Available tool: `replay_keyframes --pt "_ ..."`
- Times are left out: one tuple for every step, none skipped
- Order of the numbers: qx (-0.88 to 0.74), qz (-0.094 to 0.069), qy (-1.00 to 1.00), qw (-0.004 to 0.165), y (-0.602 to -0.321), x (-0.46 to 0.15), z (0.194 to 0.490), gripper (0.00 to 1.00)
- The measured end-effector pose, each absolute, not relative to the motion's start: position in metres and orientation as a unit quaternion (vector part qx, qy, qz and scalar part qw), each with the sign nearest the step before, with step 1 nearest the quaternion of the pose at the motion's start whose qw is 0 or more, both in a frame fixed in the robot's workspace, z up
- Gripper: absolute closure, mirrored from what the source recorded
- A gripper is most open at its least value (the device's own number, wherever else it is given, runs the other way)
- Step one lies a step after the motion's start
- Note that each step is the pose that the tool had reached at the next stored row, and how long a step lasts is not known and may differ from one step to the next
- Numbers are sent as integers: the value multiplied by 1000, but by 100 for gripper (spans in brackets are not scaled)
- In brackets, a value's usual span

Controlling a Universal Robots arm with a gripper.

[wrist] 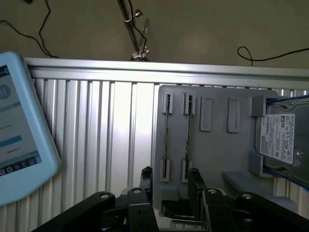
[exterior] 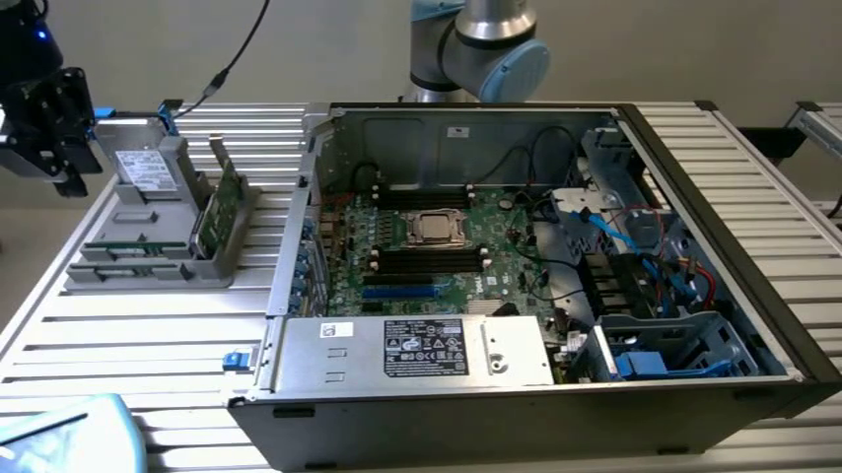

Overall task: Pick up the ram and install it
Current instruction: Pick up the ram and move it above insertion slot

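Observation:
Two ram sticks stand edge-up in slots of a grey holder (wrist: 217,145); one ram (wrist: 166,137) lies in line with the gap of my gripper, the other ram (wrist: 188,137) beside it. In the exterior view the ram (exterior: 136,246) shows as green strips in the holder (exterior: 145,261) at that view's left. My gripper (wrist: 169,182) is open, its black fingers (wrist: 194,180) apart and holding nothing, hovering well above the holder. The gripper (exterior: 63,169) hangs high over the table's far corner on the exterior view's left.
An open computer case (exterior: 736,296) holds the motherboard (exterior: 435,246) with dark memory slots (exterior: 428,258). A green expansion card (exterior: 217,212) and a silver drive (wrist: 285,140) sit in the holder. A light-blue tablet (wrist: 19,130) lies on the slatted table (wrist: 96,125).

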State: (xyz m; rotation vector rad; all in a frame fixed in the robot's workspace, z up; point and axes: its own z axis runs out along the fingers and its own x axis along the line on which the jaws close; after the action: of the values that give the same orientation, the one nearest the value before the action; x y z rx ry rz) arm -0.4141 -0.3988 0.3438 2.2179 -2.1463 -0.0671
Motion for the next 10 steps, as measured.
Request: replay_keyframes --pt "718 -22 -695 27 -399 -415 342 57" --pt "718 -22 -695 27 -399 -415 340 57" --pt "718 -22 -695 27 -399 -416 339 57" --pt "718 -22 -695 27 -399 -416 337 57" --pt "718 -22 -695 27 -399 -417 335 57" --pt "718 -22 -695 27 -399 -417 333 57" --pt "718 -22 -695 27 -399 -418 332 57" --pt "718 -22 -695 27 -399 -418 330 57" --pt "718 -22 -695 27 -399 -419 328 57" --pt "718 -22 -695 27 -399 -419 326 57"
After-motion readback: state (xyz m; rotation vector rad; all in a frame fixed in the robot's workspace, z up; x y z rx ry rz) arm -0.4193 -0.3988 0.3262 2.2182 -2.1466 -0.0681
